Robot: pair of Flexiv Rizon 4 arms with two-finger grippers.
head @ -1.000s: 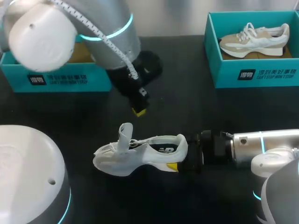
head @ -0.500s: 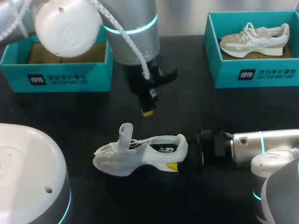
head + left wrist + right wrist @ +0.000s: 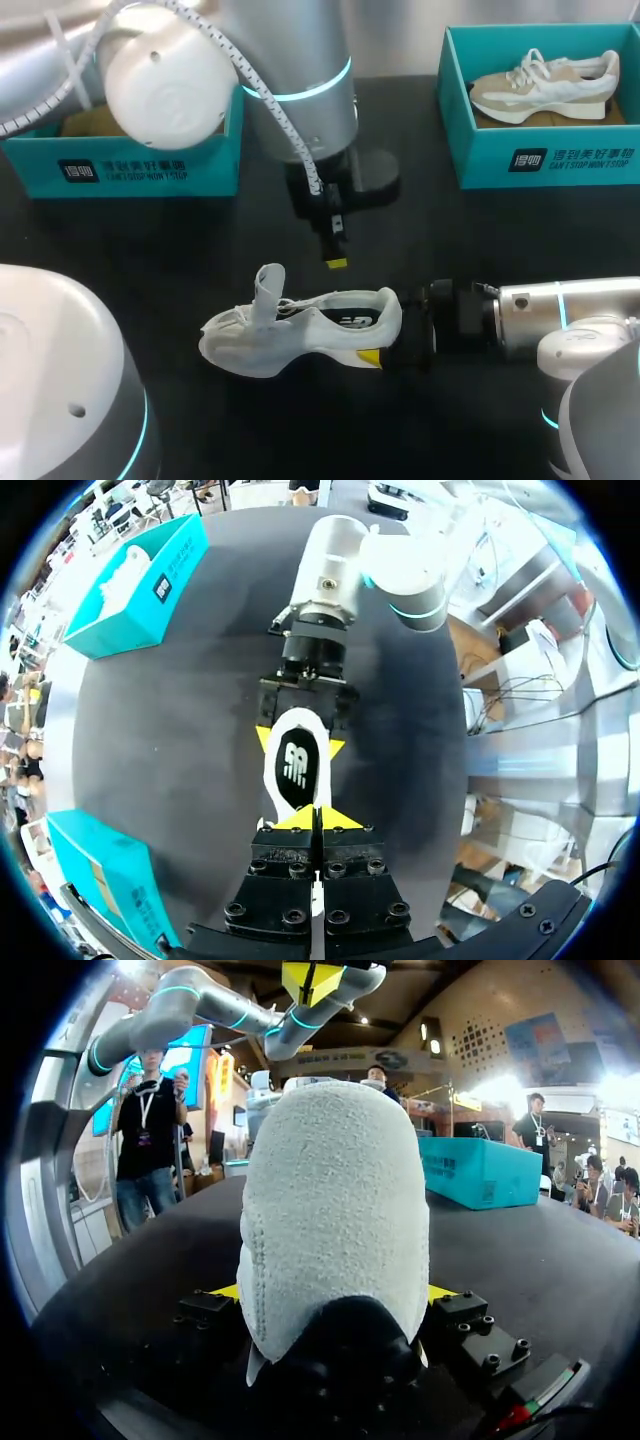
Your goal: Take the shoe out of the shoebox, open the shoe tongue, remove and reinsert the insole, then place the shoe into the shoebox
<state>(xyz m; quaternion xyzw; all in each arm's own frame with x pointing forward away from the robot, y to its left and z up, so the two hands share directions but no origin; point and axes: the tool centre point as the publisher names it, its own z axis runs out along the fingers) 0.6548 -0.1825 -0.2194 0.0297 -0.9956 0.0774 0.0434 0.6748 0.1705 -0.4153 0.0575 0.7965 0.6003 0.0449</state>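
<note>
A white shoe (image 3: 300, 335) stands on its sole on the black table, its tongue (image 3: 268, 290) pulled upright and its black insole (image 3: 297, 770) showing in the opening. My right gripper (image 3: 386, 340) is shut on the shoe's heel (image 3: 335, 1210), with one yellow fingertip (image 3: 437, 1292) on each side of it. My left gripper (image 3: 336, 263) hangs shut and empty just above the shoe's opening; in the left wrist view its gripper (image 3: 318, 818) has both tips pressed together over the insole. The teal shoebox (image 3: 120, 150) stands at the back left.
A second teal box (image 3: 540, 150) at the back right holds a beige and white shoe (image 3: 545, 85). My left arm's large white joints (image 3: 165, 65) hang over the back left of the table. My right arm (image 3: 560, 315) lies low along the front right.
My left arm has swung to the right and come forward, bringing its shut gripper from beside the left box to just above the shoe's opening. The right gripper and the shoe have not moved.
</note>
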